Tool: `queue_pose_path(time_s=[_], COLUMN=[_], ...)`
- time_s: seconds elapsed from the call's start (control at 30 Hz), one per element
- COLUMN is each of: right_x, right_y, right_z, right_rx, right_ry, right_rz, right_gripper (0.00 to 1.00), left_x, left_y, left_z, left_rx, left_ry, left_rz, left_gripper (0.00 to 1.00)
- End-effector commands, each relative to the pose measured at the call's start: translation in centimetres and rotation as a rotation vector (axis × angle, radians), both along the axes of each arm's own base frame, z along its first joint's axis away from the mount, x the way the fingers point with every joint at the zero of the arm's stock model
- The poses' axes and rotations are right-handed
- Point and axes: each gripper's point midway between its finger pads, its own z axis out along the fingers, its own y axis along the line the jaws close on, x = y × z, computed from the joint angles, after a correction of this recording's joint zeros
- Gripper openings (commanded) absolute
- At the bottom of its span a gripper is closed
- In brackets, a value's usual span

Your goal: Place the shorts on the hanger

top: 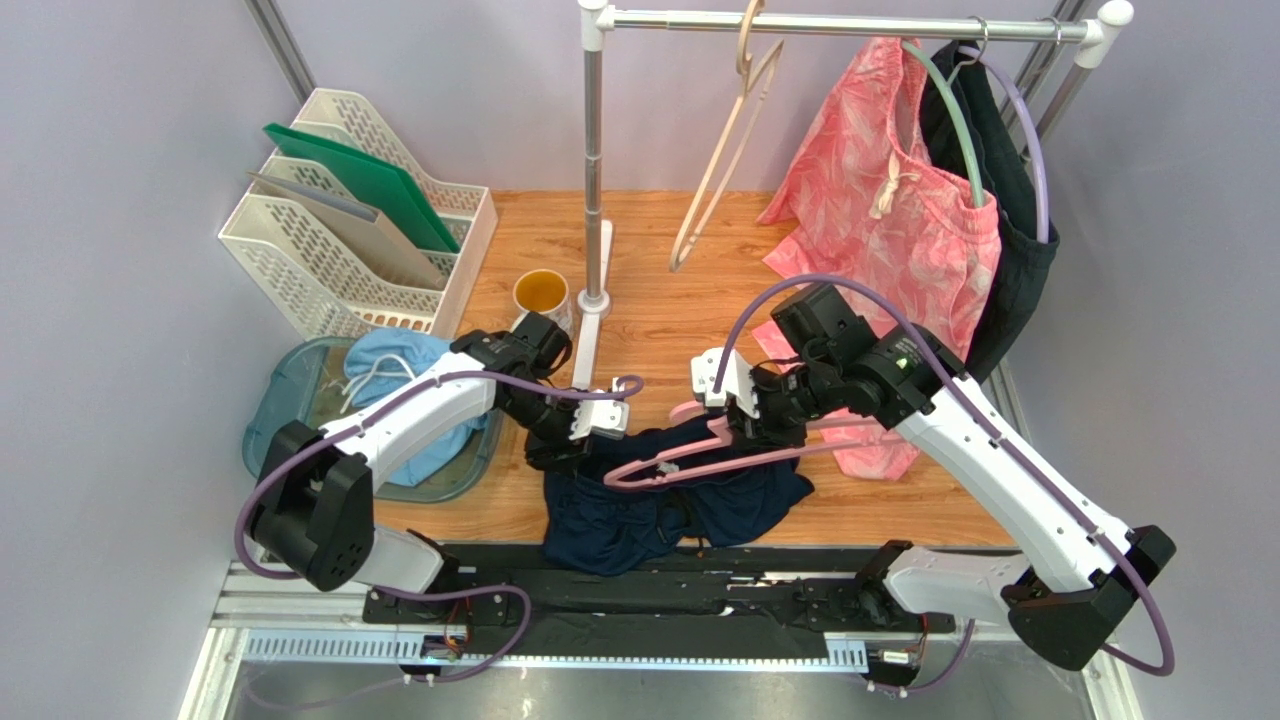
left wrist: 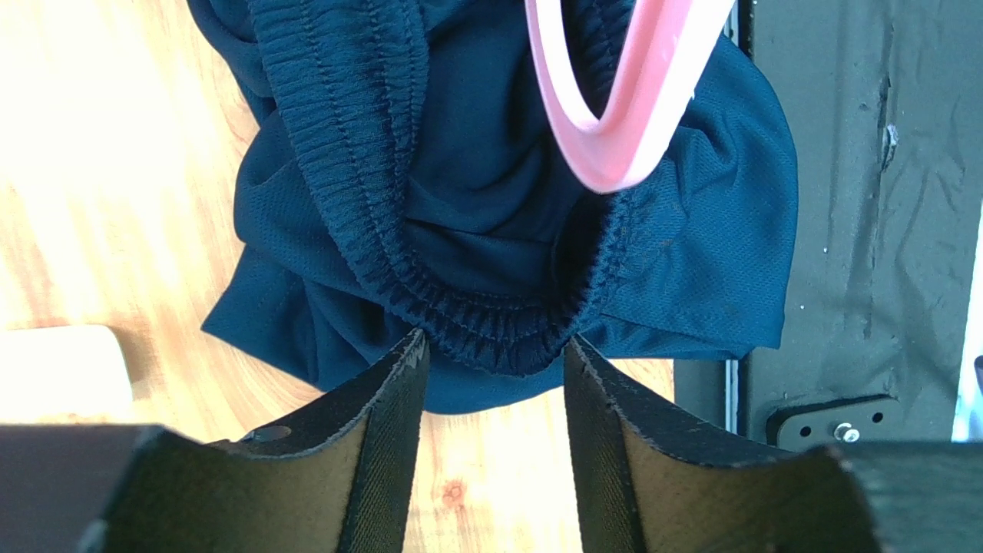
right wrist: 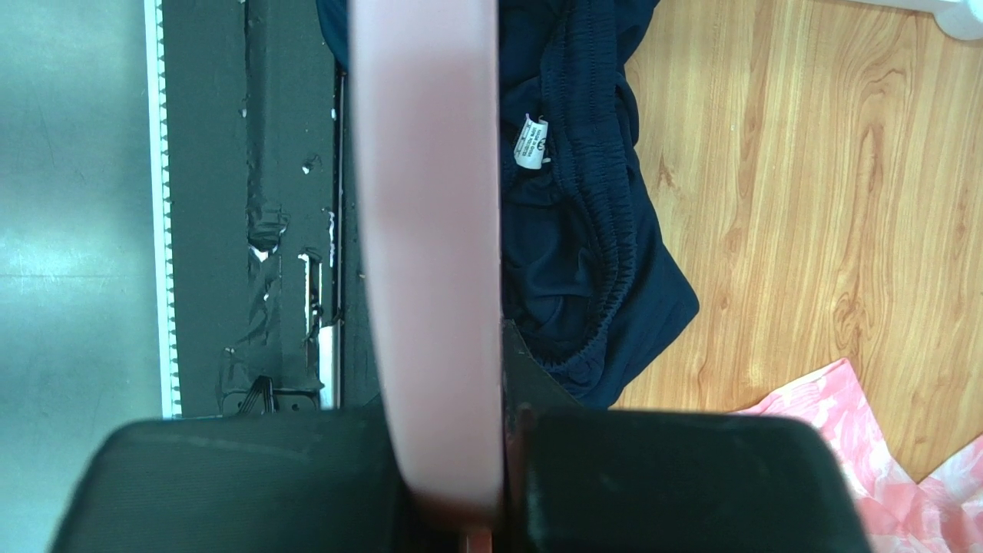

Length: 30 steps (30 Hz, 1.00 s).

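Observation:
The dark navy shorts (top: 661,507) lie crumpled on the wooden table near its front edge. My right gripper (top: 718,402) is shut on the pink hanger (top: 706,450) and holds it low over the shorts. In the right wrist view the hanger (right wrist: 427,230) fills the gap between the jaws of the gripper (right wrist: 436,351), with the shorts (right wrist: 577,230) and their white label (right wrist: 528,142) beyond. My left gripper (top: 601,420) is open. In the left wrist view its fingertips (left wrist: 496,340) straddle the shorts' elastic waistband (left wrist: 462,173). The hanger's rounded end (left wrist: 623,127) hovers above the waist opening.
A clothes rail (top: 842,21) at the back holds a beige hanger (top: 736,135), pink patterned shorts (top: 887,195) on a green hanger (top: 962,135) and a dark garment (top: 1022,255). A white file rack (top: 353,225), a cup (top: 541,293) and a tray with a light blue garment (top: 398,390) stand at the left.

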Motion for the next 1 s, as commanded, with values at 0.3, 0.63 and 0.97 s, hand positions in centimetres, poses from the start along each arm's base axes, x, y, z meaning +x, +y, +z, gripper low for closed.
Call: queue_pose_path(time_s=[0.3,0.63,0.97], right_x=[1.5,2.4,2.1], right_y=[1.2,3.8,6.2], right_z=[0.4,1.2,-0.2], right_rx=[0.094,0.218,0.315], right_ry=[-0.01,-0.03,0.043], right_rz=[-0.042,-0.001,0.058], right_gripper=[0.0,0.0,0.0], left_x=[-0.3,-1.3,-1.4], left_y=[-1.1,-3.4,-5.3], left_z=[2.5,10.4,13.0], left_rx=[-0.054,-0.179,-0.224], left_ry=[0.024,-0.103,-0.127], left_rz=[0.019,-0.001,0.003], left_gripper=[0.0,0.0,0.0])
